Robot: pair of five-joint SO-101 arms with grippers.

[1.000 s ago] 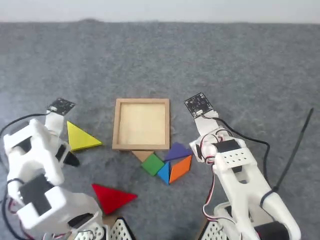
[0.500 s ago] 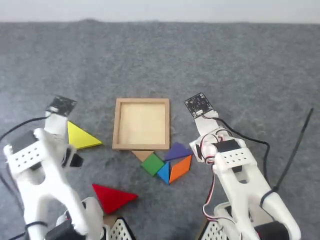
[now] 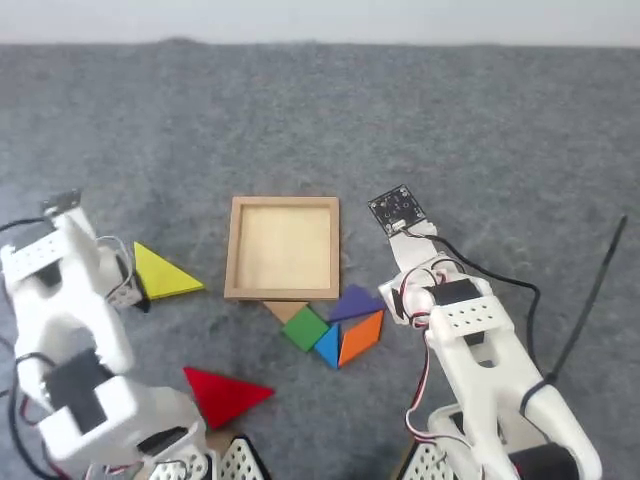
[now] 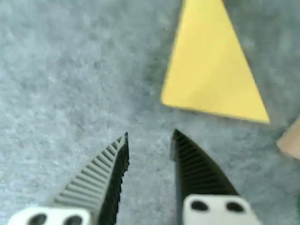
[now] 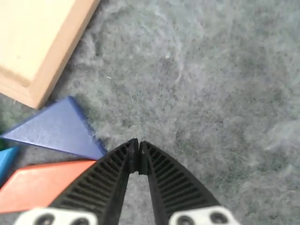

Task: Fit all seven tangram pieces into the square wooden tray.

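- Pincers: your left pincer stands apart near the flat yellow triangle piece; your right pincer is pressed together beside the flat purple piece.
- Square wooden tray lies between your arms.

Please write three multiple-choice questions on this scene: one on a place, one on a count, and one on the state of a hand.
1. Where is the yellow triangle relative to the wooden tray?
A. inside it
B. beside it, to its left in the high view
C. leaning on its far wall

2. How many pieces lie in the wooden tray?
A. none
B. two
C. seven

3. What is the state of the right hand?
A. open and empty
B. shut on a piece
C. shut, holding nothing

Answers:
1 B: the high view shows it flat outside the left wall.
2 A: the tray's floor is bare.
3 C: in its wrist view the jaws meet with nothing between them.
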